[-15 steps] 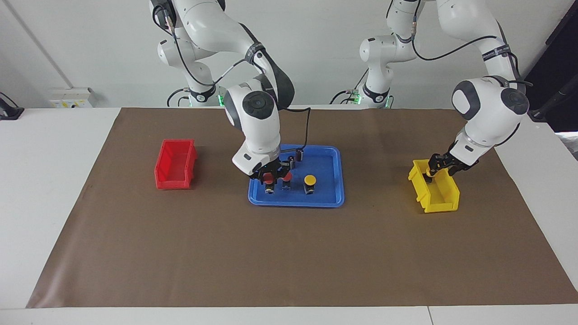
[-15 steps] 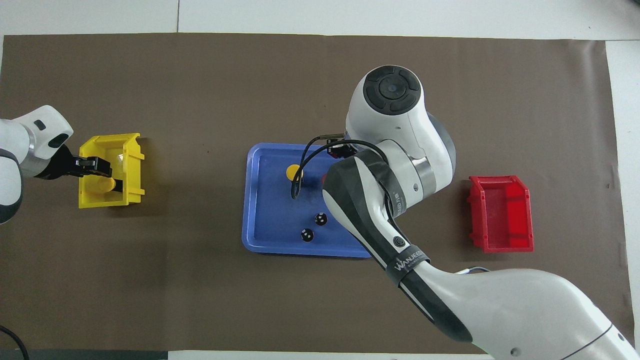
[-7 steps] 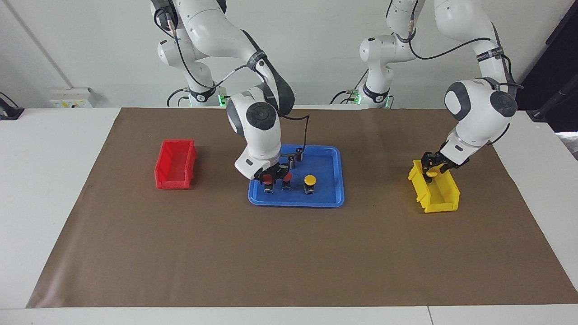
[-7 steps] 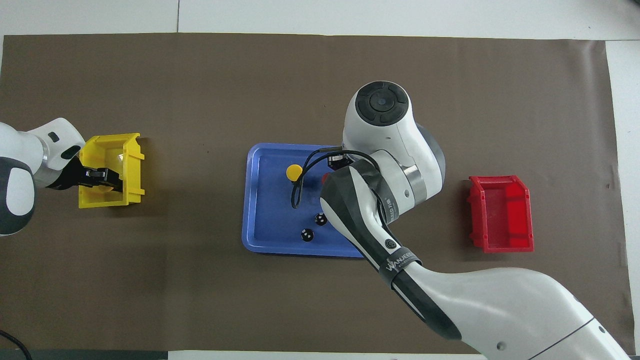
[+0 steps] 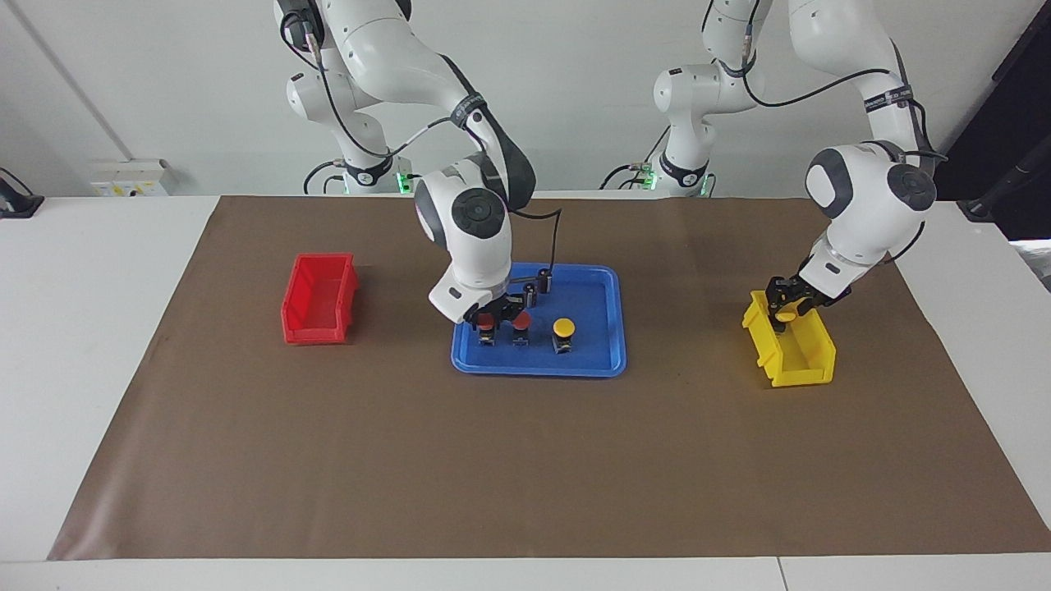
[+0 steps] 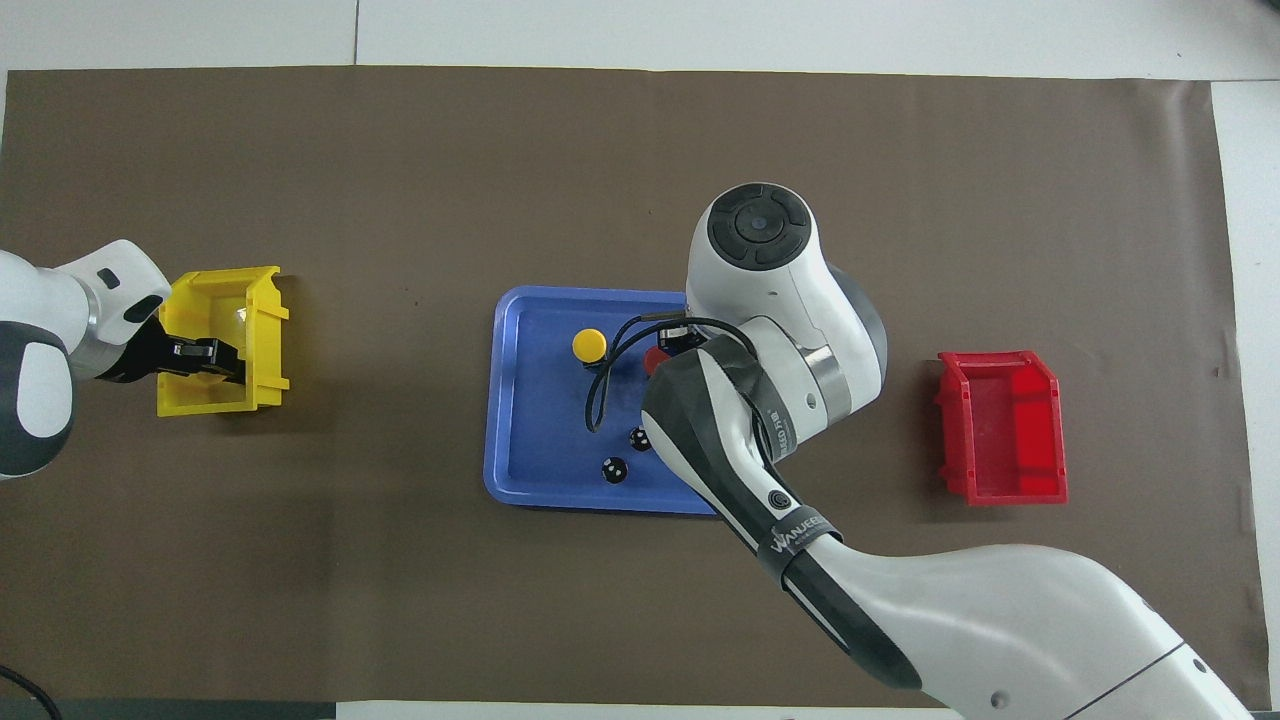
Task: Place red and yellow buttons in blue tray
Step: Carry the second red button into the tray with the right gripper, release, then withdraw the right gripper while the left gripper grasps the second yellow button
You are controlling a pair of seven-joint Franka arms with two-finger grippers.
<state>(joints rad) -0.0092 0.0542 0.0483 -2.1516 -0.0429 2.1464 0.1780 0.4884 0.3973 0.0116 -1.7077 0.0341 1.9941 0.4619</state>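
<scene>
The blue tray [image 5: 538,367] [image 6: 500,400] lies mid-table. A yellow button [image 5: 563,327] [image 6: 589,344] stands in it on its black base. Beside that stand two red buttons. My right gripper [image 5: 490,316] is low in the tray, shut on the red button [image 5: 486,323] toward the right arm's end. The other red button [image 5: 521,321] stands free between the two. Overhead, the right arm hides most of them; a bit of red cap [image 6: 655,360] shows. My left gripper [image 5: 787,305] [image 6: 205,352] reaches into the yellow bin, right at another yellow button [image 5: 786,315].
Two dark capless cylinders [image 6: 614,469] [image 6: 638,438] stand in the tray's part nearer the robots. The yellow bin [image 5: 800,361] [image 6: 260,300] sits toward the left arm's end and the red bin [image 5: 316,332] [image 6: 1000,490] toward the right arm's end. A brown mat covers the table.
The left gripper has moved along the yellow bin to its yellow button. The right arm's upper part has drawn toward the robots while its gripper has come down into the tray.
</scene>
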